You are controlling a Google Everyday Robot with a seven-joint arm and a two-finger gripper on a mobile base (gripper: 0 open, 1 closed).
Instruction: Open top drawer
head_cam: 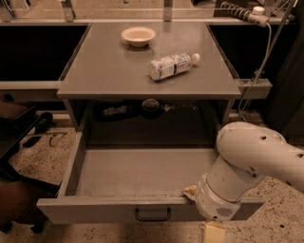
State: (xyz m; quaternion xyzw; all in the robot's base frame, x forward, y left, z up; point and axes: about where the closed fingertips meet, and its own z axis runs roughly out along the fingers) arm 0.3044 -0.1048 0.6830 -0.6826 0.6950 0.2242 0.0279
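At lower right, the white arm's gripper (192, 191) met the front rim of the wide grey metal top drawer (95, 210), right of its black loop handle (153, 214). The drawer stood pulled out below the table (142, 66). I could not tell the jaws' state.

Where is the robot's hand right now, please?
Lower right of the camera view: the hand is at the front edge of the open top drawer, right of its black handle.

Grey tabletop (109, 71) w/ a pale bowl (138, 36) near the back, centre-left; clear plastic bottle (172, 65) w/ white cap lies on its side to the bowl's right, apart from it. Power strip (240, 12) top right, white cable (260, 71) hanging down. Dark items (151, 105) on shelf under tabletop. Speckled floor (38, 156)
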